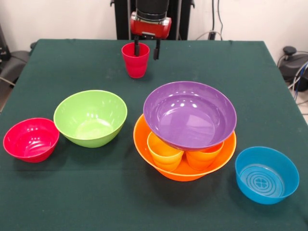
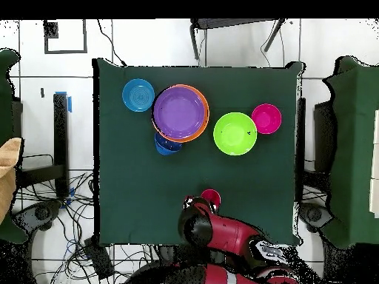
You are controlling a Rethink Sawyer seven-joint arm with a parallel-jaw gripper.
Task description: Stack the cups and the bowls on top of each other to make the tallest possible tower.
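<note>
A red cup stands upright at the table's far side, towards the bottom in the overhead view. My gripper is open and hangs over it, with one finger inside the cup and the other outside its right wall. The tower is a big orange bowl holding a yellow cup and an orange cup, with a purple bowl resting tilted on them. A dark blue bowl shows beside the tower only in the overhead view. No light green cup shows.
A lime green bowl and a red bowl stand left of the tower. A light blue bowl with a ringed base stands at the near right. The arm covers the table edge by the base.
</note>
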